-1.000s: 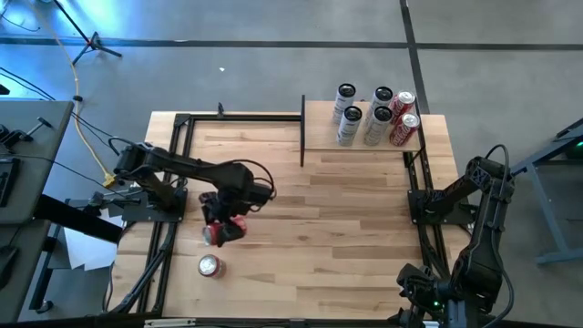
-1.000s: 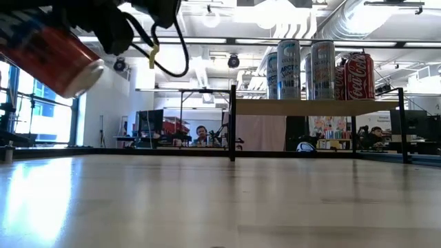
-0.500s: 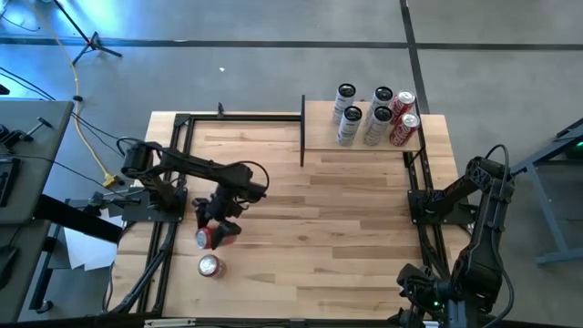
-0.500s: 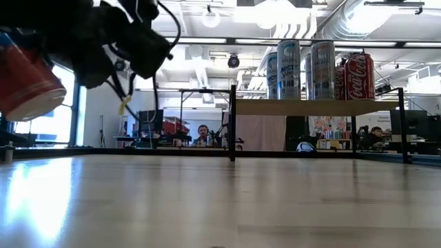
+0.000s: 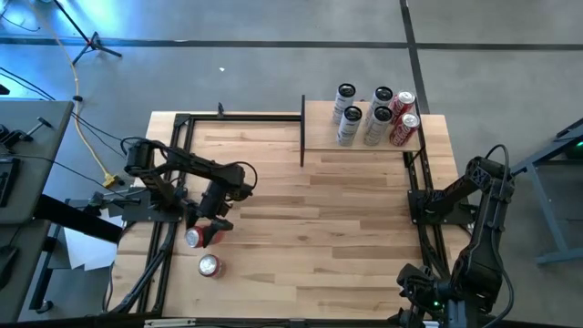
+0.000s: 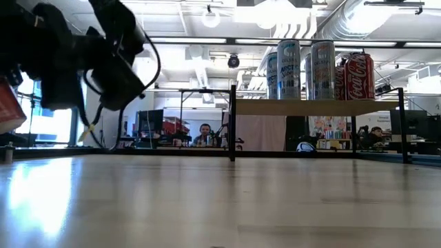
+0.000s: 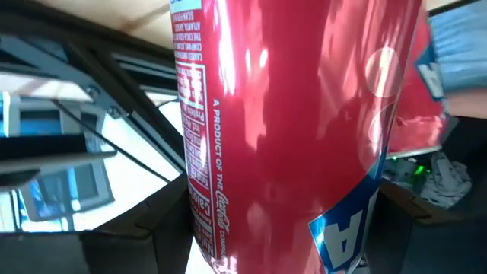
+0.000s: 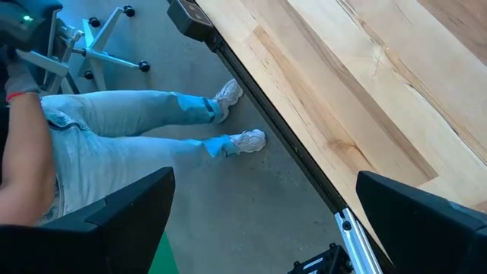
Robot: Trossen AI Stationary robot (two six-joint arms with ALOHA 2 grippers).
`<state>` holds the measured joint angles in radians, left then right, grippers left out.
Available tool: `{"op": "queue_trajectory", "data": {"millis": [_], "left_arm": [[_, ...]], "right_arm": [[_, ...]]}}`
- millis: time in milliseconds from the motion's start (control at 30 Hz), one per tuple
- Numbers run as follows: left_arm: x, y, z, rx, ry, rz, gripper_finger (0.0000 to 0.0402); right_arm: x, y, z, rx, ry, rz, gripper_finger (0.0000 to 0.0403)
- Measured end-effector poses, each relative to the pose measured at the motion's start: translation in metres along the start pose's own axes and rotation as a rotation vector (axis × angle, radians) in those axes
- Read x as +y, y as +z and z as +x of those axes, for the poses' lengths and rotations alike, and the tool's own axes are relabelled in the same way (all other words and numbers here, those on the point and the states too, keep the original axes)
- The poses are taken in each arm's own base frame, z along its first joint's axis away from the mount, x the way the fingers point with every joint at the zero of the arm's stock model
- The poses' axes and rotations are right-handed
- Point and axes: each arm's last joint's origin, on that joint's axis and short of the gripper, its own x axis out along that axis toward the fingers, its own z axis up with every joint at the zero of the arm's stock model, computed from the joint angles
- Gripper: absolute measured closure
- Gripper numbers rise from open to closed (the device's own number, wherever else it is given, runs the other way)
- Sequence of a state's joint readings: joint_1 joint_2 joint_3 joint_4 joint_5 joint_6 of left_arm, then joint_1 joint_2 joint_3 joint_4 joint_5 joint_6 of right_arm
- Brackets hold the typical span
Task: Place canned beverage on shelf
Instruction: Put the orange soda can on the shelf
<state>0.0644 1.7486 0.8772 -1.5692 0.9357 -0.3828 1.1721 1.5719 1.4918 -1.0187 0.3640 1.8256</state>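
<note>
My left gripper (image 5: 206,230) is shut on a red canned beverage (image 5: 195,238) over the table's near left part. That can fills the left wrist view (image 7: 289,129) and shows as a red sliver in the low view (image 6: 5,103). A second can (image 5: 209,265) stands upright on the table just nearer. The shelf (image 5: 319,137), a light-wood board on black posts, stands at the far right with several cans (image 5: 373,117) upright on it. My right gripper (image 8: 266,213) stands open beyond the table's edge, its arm (image 5: 474,210) waiting at the right. My left gripper pinches the red can by its side wall (image 7: 228,228) between its two fingers, which lie across the can. The can is tilted well over, with its silver top (image 5: 192,240) toward the table's near left. It hangs clear of the tabletop.
A black frame rail (image 5: 168,210) runs along the table's left side, close to the held can. The wide middle of the wooden tabletop (image 5: 319,228) is bare. A person's legs in jeans (image 8: 129,129) show on the floor beside the table.
My left gripper has gone down and toward the table's left edge with the red can, rolling its wrist as it went. The can has stayed in the hold and now hangs lower and farther left, closer to the standing can.
</note>
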Motion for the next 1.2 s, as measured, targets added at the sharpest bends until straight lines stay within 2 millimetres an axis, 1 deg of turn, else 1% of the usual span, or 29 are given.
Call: {"op": "queue_trajectory", "data": {"millis": [100, 367, 633, 1200], "left_arm": [[0.004, 0.007, 0.003, 0.036, -0.019, -0.041, 0.0151], [0.008, 0.017, 0.002, 0.051, -0.013, -0.044, 0.0148], [0.009, 0.028, 0.001, 0.024, 0.002, -0.014, 0.0099], [0.008, 0.033, 0.002, -0.002, 0.007, -0.021, 0.0090]], "right_arm": [[0.000, 0.000, 0.000, 0.000, 0.000, 0.000, 0.0004], [0.000, 0.000, 0.000, 0.000, 0.000, 0.000, 0.0004], [0.000, 0.000, 0.000, 0.000, 0.000, 0.000, 0.0004], [0.000, 0.000, 0.000, 0.000, 0.000, 0.000, 0.0004]]}}
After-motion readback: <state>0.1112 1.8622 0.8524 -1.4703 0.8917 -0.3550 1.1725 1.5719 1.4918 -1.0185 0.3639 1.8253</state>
